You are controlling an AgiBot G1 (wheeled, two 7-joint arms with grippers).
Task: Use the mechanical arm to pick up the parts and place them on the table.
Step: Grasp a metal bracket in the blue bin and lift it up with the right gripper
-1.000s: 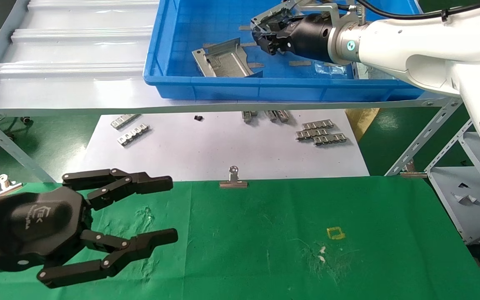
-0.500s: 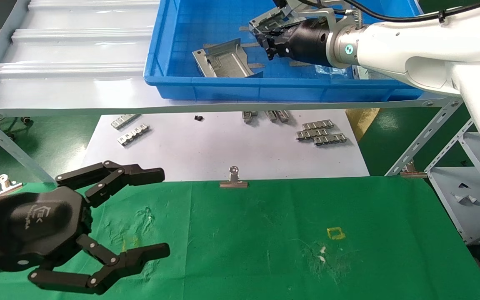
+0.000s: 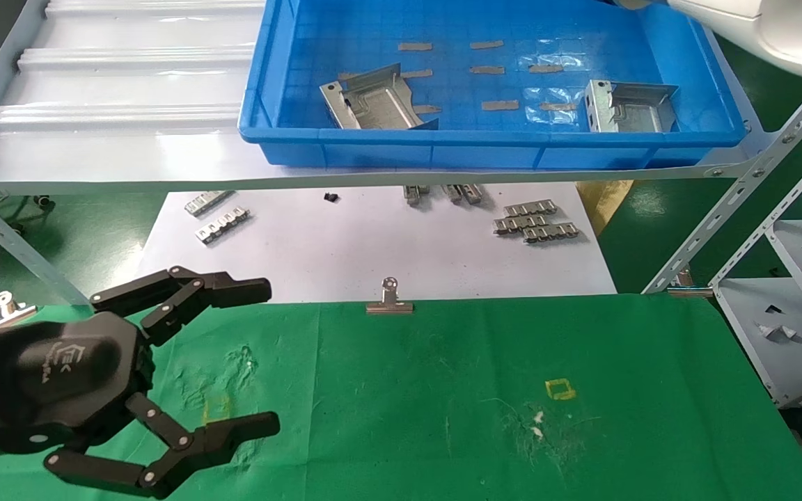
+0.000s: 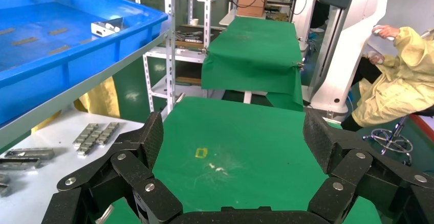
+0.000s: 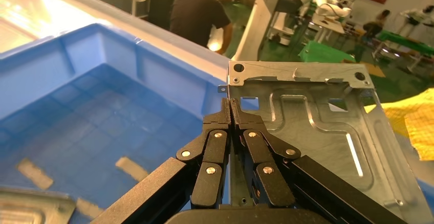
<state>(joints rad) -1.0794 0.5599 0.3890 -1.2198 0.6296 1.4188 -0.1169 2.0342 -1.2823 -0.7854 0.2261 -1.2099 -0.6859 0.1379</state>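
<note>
Green-cloth table [image 3: 443, 390]: yellow square mark [image 3: 560, 389]; binder clip [image 3: 390, 300] at edge.

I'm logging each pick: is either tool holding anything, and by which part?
The right tool pinches a metal plate by its edge near a corner. The left tool is open, holding nothing.

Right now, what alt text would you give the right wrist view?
The right hand, its black fingers pinched shut, grips a shiny stamped metal part by its edge. It is held above the blue bin, with a workshop and people behind.

Shiny grey plate [image 5: 317, 127] pinched upright above bin, two plates [image 3: 373, 101] apparently resting inside
</note>
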